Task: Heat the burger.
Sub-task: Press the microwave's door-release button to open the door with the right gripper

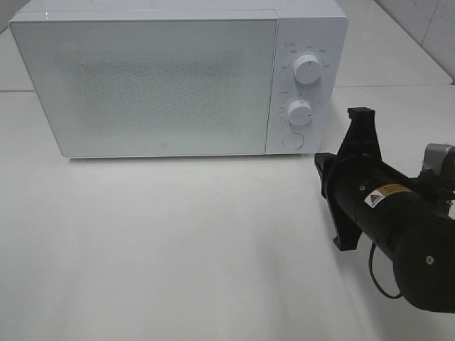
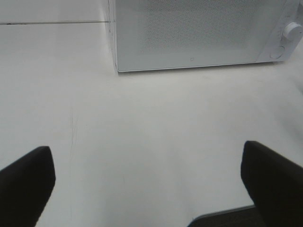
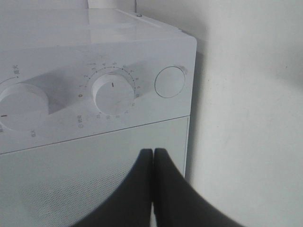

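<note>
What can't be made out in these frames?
- Burger: in no view; the microwave door's dotted screen hides the inside.
- Markings round the upper dial: too small in exterior high view.
- Left pincer: absent from exterior high; wrist view's edge cuts its fingers.
- Right pincer, shut: touching the door or not, unclear.

- A big white microwave (image 1: 142, 85) sits on a white table (image 1: 178, 249). Its door is shut.
- On the microwave's right side there is a top knob (image 1: 307, 68) with a bottom knob (image 1: 300, 111) under it. Both are round and white.
- A round white button (image 1: 292, 140) sits just below the bottom knob.
</note>
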`<move>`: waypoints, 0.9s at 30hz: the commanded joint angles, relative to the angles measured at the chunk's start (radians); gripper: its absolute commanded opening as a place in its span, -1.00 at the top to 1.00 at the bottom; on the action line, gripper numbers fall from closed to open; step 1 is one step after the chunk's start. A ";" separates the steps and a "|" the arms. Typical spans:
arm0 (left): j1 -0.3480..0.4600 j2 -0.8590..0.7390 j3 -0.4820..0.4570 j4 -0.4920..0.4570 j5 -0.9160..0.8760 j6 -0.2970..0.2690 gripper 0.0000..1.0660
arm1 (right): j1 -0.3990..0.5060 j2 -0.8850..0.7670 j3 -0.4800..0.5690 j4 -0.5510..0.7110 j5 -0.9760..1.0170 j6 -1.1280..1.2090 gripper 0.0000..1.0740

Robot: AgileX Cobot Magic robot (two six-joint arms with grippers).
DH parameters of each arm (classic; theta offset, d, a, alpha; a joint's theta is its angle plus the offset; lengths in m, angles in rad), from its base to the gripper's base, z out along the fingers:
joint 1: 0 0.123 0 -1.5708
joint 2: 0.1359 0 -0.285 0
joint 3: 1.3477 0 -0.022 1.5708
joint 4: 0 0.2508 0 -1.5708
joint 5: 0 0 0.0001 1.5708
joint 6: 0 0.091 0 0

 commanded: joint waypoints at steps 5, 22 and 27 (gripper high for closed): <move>0.002 -0.015 0.001 -0.009 -0.007 -0.004 -0.88 | -0.005 0.022 -0.056 0.002 0.017 0.006 1.00; 0.002 -0.015 0.001 -0.009 -0.007 -0.004 -0.88 | -0.075 0.188 -0.201 -0.010 0.022 -0.019 1.00; 0.002 -0.015 0.001 -0.009 -0.007 -0.004 -0.88 | -0.113 0.197 -0.248 -0.011 0.079 -0.065 1.00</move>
